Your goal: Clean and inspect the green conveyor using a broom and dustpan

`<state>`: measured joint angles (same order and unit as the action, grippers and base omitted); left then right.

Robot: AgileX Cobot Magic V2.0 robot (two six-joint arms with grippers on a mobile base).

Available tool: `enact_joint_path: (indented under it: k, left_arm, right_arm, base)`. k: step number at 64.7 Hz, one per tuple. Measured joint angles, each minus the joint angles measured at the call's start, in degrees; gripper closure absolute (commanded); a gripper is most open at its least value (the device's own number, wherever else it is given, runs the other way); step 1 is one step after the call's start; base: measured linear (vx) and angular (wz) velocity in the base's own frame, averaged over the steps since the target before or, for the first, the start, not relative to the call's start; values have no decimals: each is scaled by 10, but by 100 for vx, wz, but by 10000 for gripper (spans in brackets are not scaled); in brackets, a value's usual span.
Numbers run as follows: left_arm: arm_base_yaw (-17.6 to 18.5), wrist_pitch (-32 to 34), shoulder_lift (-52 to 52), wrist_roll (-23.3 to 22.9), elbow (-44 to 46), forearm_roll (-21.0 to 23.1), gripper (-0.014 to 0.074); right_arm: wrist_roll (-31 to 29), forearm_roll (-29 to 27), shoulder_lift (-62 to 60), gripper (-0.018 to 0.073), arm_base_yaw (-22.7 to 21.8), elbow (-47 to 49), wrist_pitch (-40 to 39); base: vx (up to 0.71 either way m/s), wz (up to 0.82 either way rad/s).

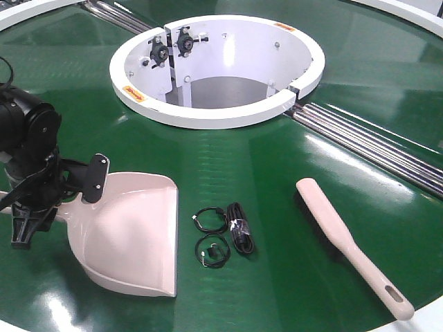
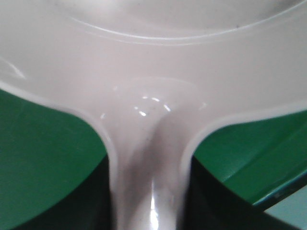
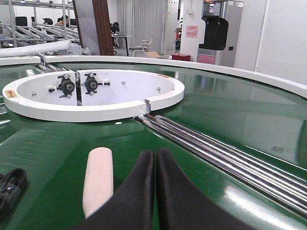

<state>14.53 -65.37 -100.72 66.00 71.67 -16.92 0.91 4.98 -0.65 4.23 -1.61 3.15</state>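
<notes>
Jaws of L gripper (image 1: 59, 202) are clamped on the dustpan (image 1: 135, 232) at its handle. In the L wrist view the dark fingers (image 2: 98, 201) sit tight against both sides of the handle, no gap showing, w/ the pan spreading out above. Jaws of R gripper (image 3: 156, 155) are pressed together w/ nothing between them, pads touching along their length. The dustpan sits at the near-left of the green conveyor (image 1: 263, 166), handle to the left, wide mouth facing right; can't tell if its front lip touches the belt. Just beside that mouth, apart from it, lie two small black cable loops (image 1: 210, 221) and a black cable bundle (image 1: 239, 228), the loops one behind the other and the bundle to their right. The broom (image 1: 349, 238) lies flat on the belt at the near-right, well apart from the dustpan, set diagonally: broad end toward the centre, tapered handle w/ slot hole toward the near edge. Dark bristles visible along the left underside of its broad end. In the R wrist view the broom's rounded end shows just left of the closed fingers, not touching them. Beyond is the white rim (image 1: 208, 114) around the central opening, and silver roller seams (image 1: 374, 145) run from the rim's right side out across the belt.
</notes>
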Motion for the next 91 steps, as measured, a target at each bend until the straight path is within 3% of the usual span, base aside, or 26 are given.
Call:
enact_joint_path:
  k: [33, 46, 57, 75, 91]
  left_arm:
    - [1, 0, 0, 0, 0, 0, 602]
    - [2, 0, 0, 0, 0, 0, 602]
    - [2, 0, 0, 0, 0, 0, 602]
    - [2, 0, 0, 0, 0, 0, 602]
    - [2, 0, 0, 0, 0, 0, 602]
  right_arm:
    - [0, 0, 0, 568, 0, 0, -2]
    - [3, 0, 0, 568, 0, 7, -38]
    - [20, -8, 27, 568, 0, 115, 60]
    - [22, -56, 208, 568, 0, 298, 301]
    - [35, -85, 294, 563, 0, 321, 360]
  base:
    - [0, 0]
    - [0, 0]
    - [0, 0]
    - [0, 0]
    - [0, 0]
